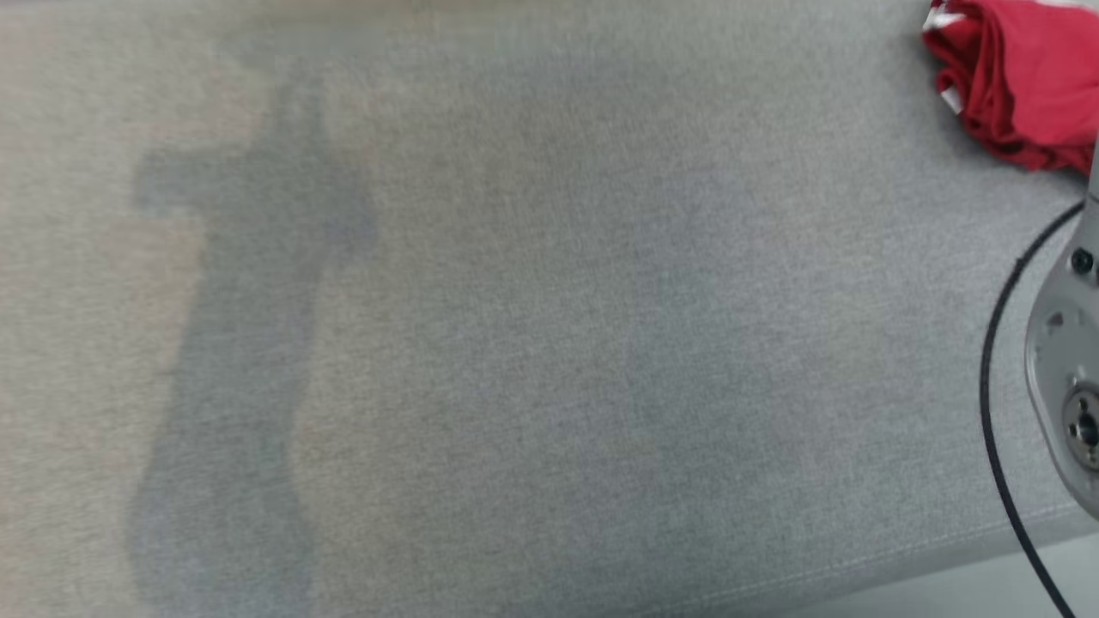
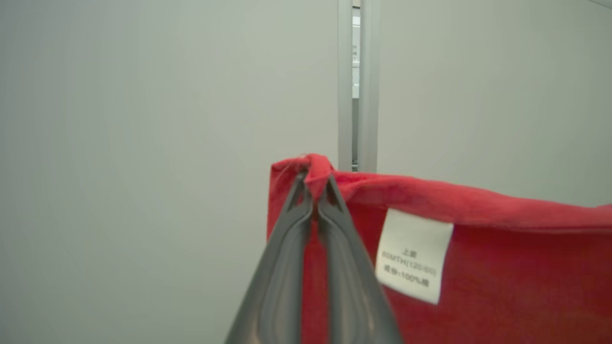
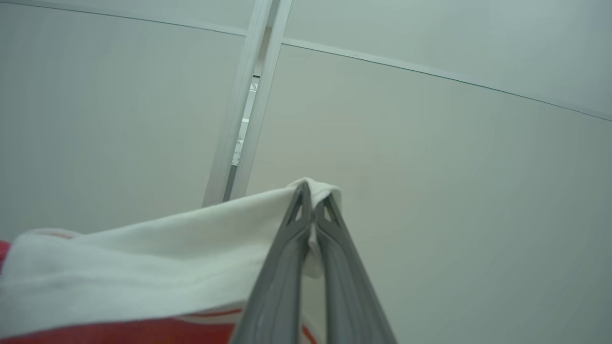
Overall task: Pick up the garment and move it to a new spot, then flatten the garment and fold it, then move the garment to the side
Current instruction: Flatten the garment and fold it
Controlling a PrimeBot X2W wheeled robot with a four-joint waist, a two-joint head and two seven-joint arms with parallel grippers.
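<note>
Shadow: a dark, arm-shaped shadow point(image 1: 249, 343) lies across the left part of the grey cloth surface point(image 1: 549, 343).
Left gripper: the left gripper point(image 2: 316, 184) has its fingers pressed together, pinching a small fold at the top red edge of the garment point(image 2: 502, 277), which is held up in front of a pale wall point(image 2: 143, 143).
Care tag: a white printed care tag point(image 2: 413, 255) sits on the red fabric just beside those fingers, below the top edge.
Right gripper: the right gripper point(image 3: 314, 193) is clamped tight on the corner of the garment's white band, with red stripes below it.
Garment, head view: a bunched red mass with white bits at the far right corner; I cannot tell whether it rests on the surface.
Forearm: a pale forearm point(image 1: 1069, 360) is at the right edge, a black cable point(image 1: 996, 360) curving beside it.
</note>
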